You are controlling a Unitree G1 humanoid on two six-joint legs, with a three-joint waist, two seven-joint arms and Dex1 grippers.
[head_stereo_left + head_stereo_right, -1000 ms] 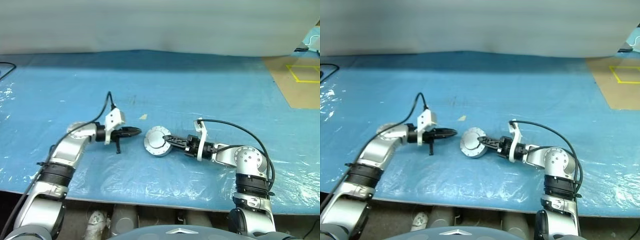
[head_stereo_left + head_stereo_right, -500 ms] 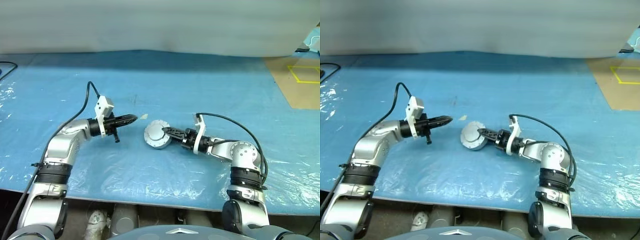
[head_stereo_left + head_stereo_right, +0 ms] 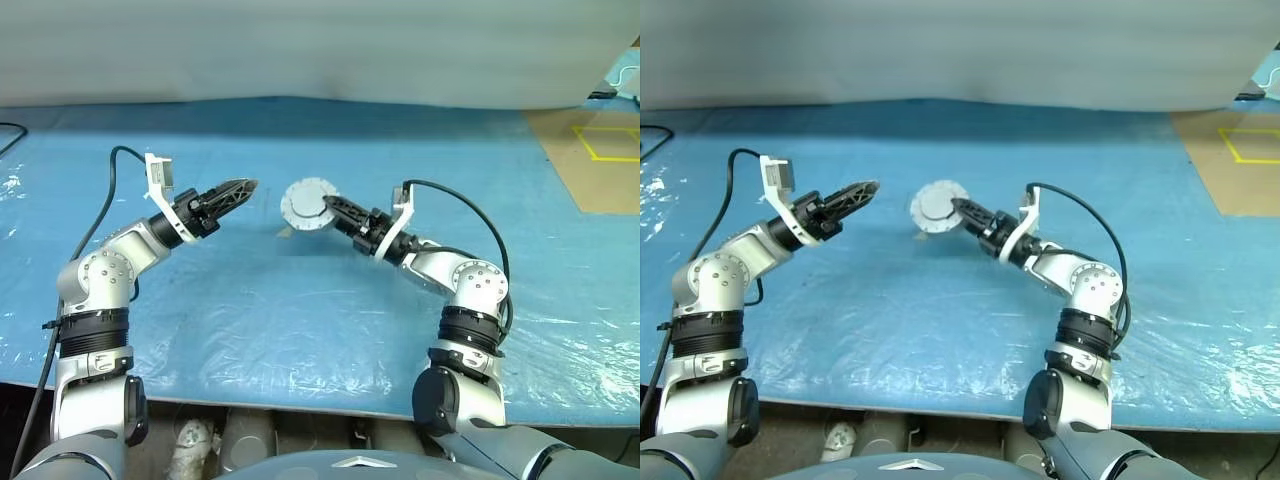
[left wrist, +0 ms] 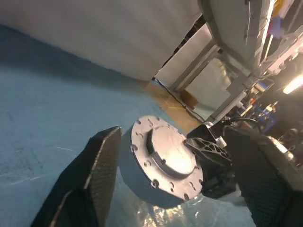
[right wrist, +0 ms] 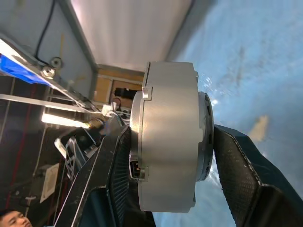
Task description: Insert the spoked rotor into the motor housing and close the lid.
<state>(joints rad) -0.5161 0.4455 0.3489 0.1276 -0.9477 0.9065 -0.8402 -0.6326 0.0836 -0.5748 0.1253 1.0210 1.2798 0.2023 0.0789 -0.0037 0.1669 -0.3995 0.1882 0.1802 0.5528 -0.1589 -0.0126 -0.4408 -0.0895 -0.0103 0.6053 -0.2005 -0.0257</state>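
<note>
The closed motor housing [image 3: 309,205] is held aloft, edgewise, by the right pincer [image 3: 332,206]; the left pincer [image 3: 240,188] is spread wide, ready to receive it.

round silver-grey metal motor housing [image 3: 308,203]: showing plain silver-grey, its flat face [image 4: 163,154] ringed with small dark holes
right gripper [image 3: 335,207] fingers [image 5: 246,175]: showing black, textured
left gripper [image 3: 240,188] fingers [image 4: 102,165]: showing black
flat blue plastic-covered surface [image 3: 330,300]: showing bright blue, glinting with pale wrinkles
small scrap [image 3: 285,232] on the surface: showing beige
brown floor panel [image 3: 590,160]: showing tan with yellow tape lines
</note>
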